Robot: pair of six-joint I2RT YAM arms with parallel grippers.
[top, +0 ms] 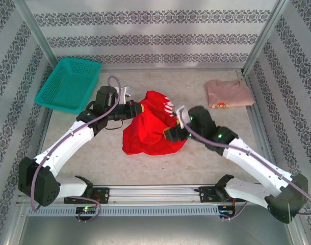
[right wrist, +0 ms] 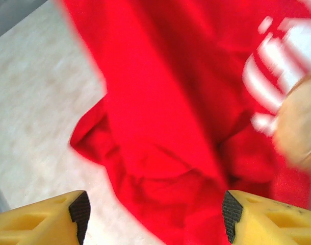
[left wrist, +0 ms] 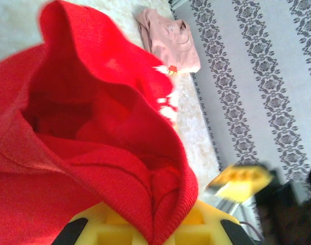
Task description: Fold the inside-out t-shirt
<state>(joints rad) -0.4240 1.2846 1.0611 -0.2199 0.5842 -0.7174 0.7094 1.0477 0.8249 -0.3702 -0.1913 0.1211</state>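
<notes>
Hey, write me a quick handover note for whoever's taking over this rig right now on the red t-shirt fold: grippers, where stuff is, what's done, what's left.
Left gripper: shut on a bunched fold of the red t-shirt.
Right gripper: open, fingers apart over the shirt's right side, gripping nothing.
Things: the red t-shirt is a crumpled heap mid-table, with some white print showing. The pink shirt lies folded at the far right and the teal basket sits at the far left, both apart from the work.
Done: no neat fold visible yet.
Left: probably regrasp with the right, spread the shirt flat, then fold it.
</notes>
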